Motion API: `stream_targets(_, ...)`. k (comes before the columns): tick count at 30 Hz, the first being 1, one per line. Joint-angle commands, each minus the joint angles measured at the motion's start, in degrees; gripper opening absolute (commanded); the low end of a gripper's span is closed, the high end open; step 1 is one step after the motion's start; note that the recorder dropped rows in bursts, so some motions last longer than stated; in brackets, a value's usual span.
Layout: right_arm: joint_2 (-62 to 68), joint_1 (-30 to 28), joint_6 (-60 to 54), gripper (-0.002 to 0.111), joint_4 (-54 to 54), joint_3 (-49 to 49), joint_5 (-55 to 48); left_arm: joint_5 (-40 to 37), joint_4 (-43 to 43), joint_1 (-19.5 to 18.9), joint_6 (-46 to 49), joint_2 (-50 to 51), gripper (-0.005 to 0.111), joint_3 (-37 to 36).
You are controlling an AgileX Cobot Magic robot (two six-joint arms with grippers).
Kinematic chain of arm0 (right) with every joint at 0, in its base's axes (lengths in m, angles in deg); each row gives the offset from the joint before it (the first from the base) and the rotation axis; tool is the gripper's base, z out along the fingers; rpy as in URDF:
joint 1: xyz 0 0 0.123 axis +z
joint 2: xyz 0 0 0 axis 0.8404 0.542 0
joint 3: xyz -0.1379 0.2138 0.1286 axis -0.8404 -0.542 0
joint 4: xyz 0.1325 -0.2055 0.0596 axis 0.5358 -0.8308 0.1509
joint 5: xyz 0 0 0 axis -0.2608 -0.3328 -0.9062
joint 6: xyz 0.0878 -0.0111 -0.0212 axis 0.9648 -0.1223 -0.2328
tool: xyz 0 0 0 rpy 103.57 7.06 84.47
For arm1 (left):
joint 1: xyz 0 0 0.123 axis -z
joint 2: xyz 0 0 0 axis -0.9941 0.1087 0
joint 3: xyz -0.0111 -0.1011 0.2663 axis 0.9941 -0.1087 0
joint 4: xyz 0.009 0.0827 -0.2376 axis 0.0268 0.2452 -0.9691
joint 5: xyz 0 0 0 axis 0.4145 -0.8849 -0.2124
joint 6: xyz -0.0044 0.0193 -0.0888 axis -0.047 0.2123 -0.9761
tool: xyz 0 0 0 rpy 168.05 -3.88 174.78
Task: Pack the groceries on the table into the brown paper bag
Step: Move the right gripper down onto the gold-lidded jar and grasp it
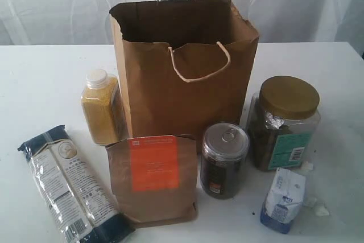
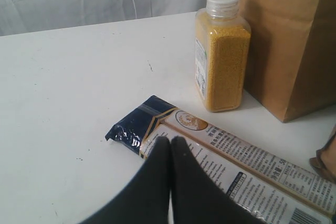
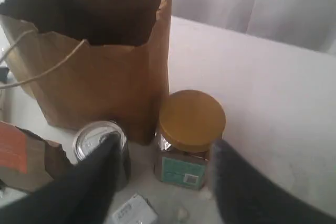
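The brown paper bag (image 1: 185, 64) stands open and upright at the middle of the white table (image 1: 40, 83). Around it are the yellow-grain bottle (image 1: 102, 106), the noodle packet (image 1: 71, 189), the orange-labelled pouch (image 1: 153, 177), the pull-tab can (image 1: 224, 160), the gold-lidded jar (image 1: 284, 123) and the small blue-white packet (image 1: 283, 199). No arm shows in the exterior view. My left gripper (image 2: 170, 141) is shut and empty, held in the air short of the noodle packet (image 2: 236, 161). My right gripper (image 3: 165, 148) is open, held high above the table, facing the jar (image 3: 190, 137) and the can (image 3: 97, 140).
White curtains (image 1: 57, 4) hang behind the table. The bag's white cord handles (image 1: 199, 64) hang over its front and rise at the back. Small white crumbs (image 1: 315, 206) lie by the blue-white packet.
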Motion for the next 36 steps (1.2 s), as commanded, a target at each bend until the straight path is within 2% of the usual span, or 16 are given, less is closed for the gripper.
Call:
stream_targets(1,8.50,-0.29,-0.94,0.077,-0.84,0.95,-2.30,0.05,-0.23,0.22,-0.09,-0.28,0.000,-0.16)
stream_targets(10,21.92,-0.29,-1.19,0.077,-4.17,3.17,2.45,0.05,-0.23,0.22,-0.09,-0.28,0.000,-0.16)
stream_targets(14,26.84,-0.29,-3.16,0.083,-4.04,5.19,0.16,0.05,-0.23,0.22,-0.09,-0.28,0.000,-0.16)
stream_targets(23,35.30,-0.38,-3.44,0.084,-3.89,10.01,-2.53,0.05,-0.23,0.22,-0.09,-0.28,0.000,-0.16)
stream_targets(32,39.90,-0.38,-6.70,0.102,-4.16,10.01,-1.99,0.04,-0.23,0.22,0.02,-0.28,0.000,-0.16)
stream_targets(36,40.56,-0.98,-9.75,0.103,-4.27,10.01,0.32,0.04,-0.23,0.22,0.02,-0.28,0.000,-0.16)
